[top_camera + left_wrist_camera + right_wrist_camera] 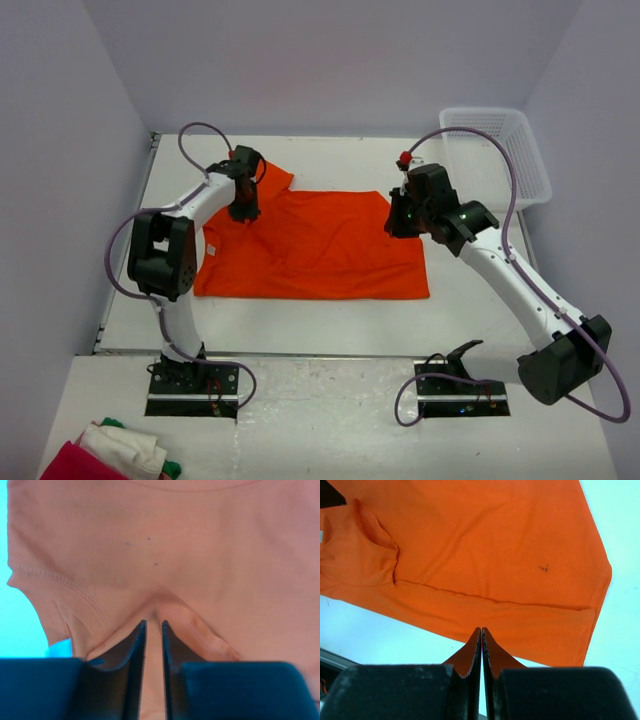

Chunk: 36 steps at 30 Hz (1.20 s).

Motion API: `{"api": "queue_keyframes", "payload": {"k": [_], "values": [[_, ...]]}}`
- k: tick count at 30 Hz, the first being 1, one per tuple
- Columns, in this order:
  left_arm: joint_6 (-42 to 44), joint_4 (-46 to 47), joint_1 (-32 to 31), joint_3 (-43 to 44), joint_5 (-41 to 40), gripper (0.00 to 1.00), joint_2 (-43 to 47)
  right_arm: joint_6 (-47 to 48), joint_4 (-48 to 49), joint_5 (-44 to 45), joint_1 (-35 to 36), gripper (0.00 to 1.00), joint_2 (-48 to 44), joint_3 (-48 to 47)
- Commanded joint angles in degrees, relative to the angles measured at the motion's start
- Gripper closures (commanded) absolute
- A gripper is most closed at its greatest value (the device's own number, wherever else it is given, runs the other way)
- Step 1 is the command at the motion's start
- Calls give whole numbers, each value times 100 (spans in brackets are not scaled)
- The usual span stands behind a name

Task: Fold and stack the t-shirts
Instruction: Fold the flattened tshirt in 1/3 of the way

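On the table (pixel 300 328), the orange t-shirt (pixel 320 250) lies spread between both arms. Left gripper (pixel 246 212) is slightly open above a thin pucker near a sleeve; right gripper (pixel 397 222) is shut and empty above the right part. Risk: shallow pinches slip on lift, or uneven pull skews the fold.

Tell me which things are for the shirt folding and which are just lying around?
For the job: orange t-shirt; left hand and right hand, neither pinching it.
Just lying around: white basket; pile of red, white and green cloth.
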State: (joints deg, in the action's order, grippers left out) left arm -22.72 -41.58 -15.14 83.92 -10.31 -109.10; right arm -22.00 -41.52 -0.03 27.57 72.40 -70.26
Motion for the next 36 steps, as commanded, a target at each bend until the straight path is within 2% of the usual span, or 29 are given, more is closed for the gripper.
{"api": "queue_keyframes", "payload": {"k": [1, 2, 3, 5, 12, 14, 17, 19, 22, 26, 28, 33, 36], "values": [[-13, -8, 19, 116, -375, 70, -85, 82, 118, -155, -33, 98, 72, -5], [-57, 18, 19, 116, -445, 61, -59, 90, 126, -198, -24, 98, 116, 21], [-74, 10, 19, 125, -490, 46, -41, 91, 152, -225, -24, 98, 142, 30], [-118, -16, 19, 142, -578, 35, 29, 82, 214, -286, -24, 99, 186, 21], [-233, 80, -235, -253, -1044, 31, 1047, 73, 320, -419, -24, 99, 336, 12], [-224, 71, -279, -445, -563, 34, 1346, 90, 302, -401, -33, 99, 389, -23], [-251, 158, -288, -883, -70, 57, 1794, 108, 241, -252, -33, 100, 406, -67], [-207, 264, -236, -1183, -103, 100, 2164, 126, 162, -76, -33, 99, 398, -84], [-381, 29, -69, -1325, 45, 100, 2262, 169, 109, 153, -33, 97, 467, -111], [-383, 10, -130, -1676, 688, 100, 2226, 38, 56, -154, -41, 100, 687, -32], [-304, -25, -252, -1860, 261, 100, 2314, -119, 327, -313, -41, 100, 688, 352], [-127, -34, -306, -2046, -129, 100, 2367, -568, 592, -252, -33, 100, 959, 943], [-110, 53, -323, -2099, 19, 100, 2332, -902, 689, -50, -15, 100, 1083, 1277]]}}
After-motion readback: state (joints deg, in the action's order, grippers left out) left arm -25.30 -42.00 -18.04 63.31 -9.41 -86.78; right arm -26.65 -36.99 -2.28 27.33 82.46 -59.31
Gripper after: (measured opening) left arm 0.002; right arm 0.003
